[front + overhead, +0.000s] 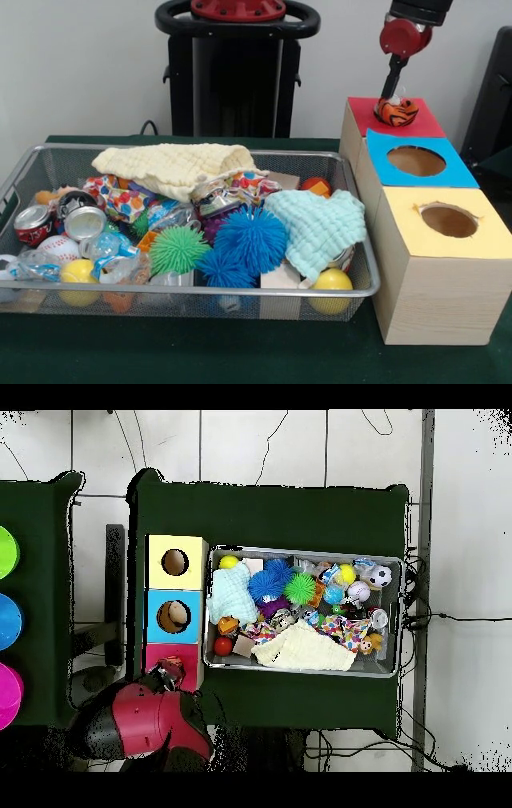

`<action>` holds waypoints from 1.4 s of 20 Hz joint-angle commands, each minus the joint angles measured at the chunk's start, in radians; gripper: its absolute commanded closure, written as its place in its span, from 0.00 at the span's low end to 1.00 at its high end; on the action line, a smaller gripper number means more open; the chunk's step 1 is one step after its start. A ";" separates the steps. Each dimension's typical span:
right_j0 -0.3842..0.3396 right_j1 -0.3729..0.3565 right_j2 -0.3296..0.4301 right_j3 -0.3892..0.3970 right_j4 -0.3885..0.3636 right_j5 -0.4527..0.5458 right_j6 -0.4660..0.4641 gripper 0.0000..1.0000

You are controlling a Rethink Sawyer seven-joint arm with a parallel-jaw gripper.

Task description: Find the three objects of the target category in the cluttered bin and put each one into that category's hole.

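An orange toy with black tiger stripes (397,112) sits over the hole of the red-topped box (424,124). My gripper (390,98) comes down from above and is shut on the toy's upper left side. In the overhead view the red arm (140,724) reaches to the same box (185,652), and the toy (166,673) shows at its hole. The wire bin (192,148) holds mixed clutter: blue spiky balls (250,238), a green spiky ball (176,250), a cream cloth (172,166), a mint cloth (320,224), cans (32,222) and yellow balls (331,282).
Three wooden boxes stand in a row right of the bin: red, blue-topped (416,160) and yellow-topped (448,220), each with a round hole. Overhead, something tan lies inside the blue box's hole (177,616). Coloured discs (5,622) sit on a second table.
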 commanded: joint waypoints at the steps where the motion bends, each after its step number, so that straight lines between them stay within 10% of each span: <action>1: 0.004 0.016 0.050 -0.057 0.049 0.095 0.273 1.00; 28: -0.043 0.138 0.087 -0.014 0.036 -0.142 0.269 1.00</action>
